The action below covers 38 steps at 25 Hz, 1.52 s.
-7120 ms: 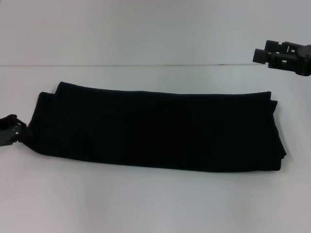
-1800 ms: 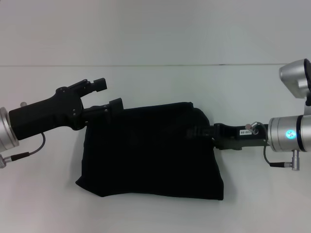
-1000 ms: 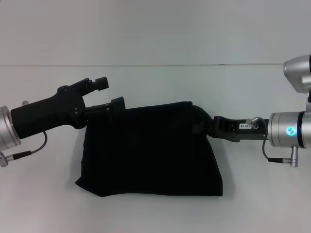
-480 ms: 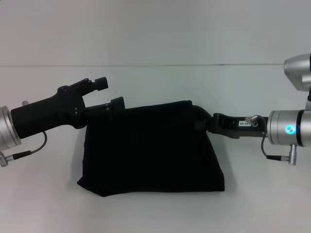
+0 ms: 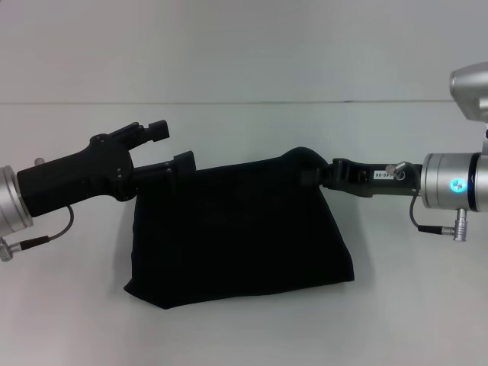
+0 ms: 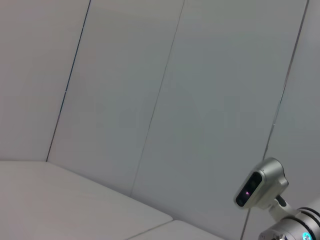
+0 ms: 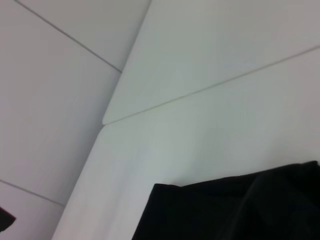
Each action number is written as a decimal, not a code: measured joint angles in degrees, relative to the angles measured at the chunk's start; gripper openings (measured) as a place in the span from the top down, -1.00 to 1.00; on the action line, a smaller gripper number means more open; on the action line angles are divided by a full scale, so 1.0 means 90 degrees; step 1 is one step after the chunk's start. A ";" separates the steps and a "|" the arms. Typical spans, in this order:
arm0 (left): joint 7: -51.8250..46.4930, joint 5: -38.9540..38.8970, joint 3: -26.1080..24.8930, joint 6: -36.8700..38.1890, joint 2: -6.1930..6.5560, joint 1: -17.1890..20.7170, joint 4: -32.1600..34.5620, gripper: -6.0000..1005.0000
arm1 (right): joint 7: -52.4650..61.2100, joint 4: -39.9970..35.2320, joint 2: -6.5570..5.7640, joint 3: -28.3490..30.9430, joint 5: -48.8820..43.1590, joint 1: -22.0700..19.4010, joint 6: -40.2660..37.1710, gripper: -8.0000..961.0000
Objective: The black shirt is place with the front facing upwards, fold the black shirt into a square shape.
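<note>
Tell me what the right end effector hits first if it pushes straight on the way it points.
Pointing toward the robot's left, the right end effector already meets the black shirt at its upper corner. Further along that line, probably the left end effector, though depth is unclear.

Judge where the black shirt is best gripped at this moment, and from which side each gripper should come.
Best by its two far top corners, each gripper coming in from its own side. The black shirt is folded into a compact block whose far edge runs straight between the left gripper and right gripper. The right one already pinches a raised corner there; the left one is open beside its corner.
</note>
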 joint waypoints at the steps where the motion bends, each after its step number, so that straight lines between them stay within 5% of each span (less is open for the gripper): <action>1: 0.0000 -0.0001 0.0000 -0.0001 -0.0001 0.0000 0.0000 -0.89 | 0.0000 -0.0026 0.0003 -0.0002 0.0000 0.0009 -0.0030 0.91; 19: -0.0045 -0.0020 0.0001 -0.0070 -0.0044 -0.0001 -0.0010 -0.89 | 0.0076 -0.0352 -0.0121 -0.0033 -0.0020 0.0114 -0.0161 0.87; 33: -0.0181 -0.0019 -0.0139 -0.0305 -0.0068 -0.0030 -0.0010 -0.89 | 0.0012 -0.0510 -0.0038 -0.0504 -0.0015 -0.0170 0.0347 0.76; 38: -0.0267 -0.0019 -0.0414 -0.0424 -0.0074 -0.0047 -0.0011 -0.89 | 0.0069 -0.0907 -0.0190 -0.0249 0.0000 -0.0437 0.0582 0.30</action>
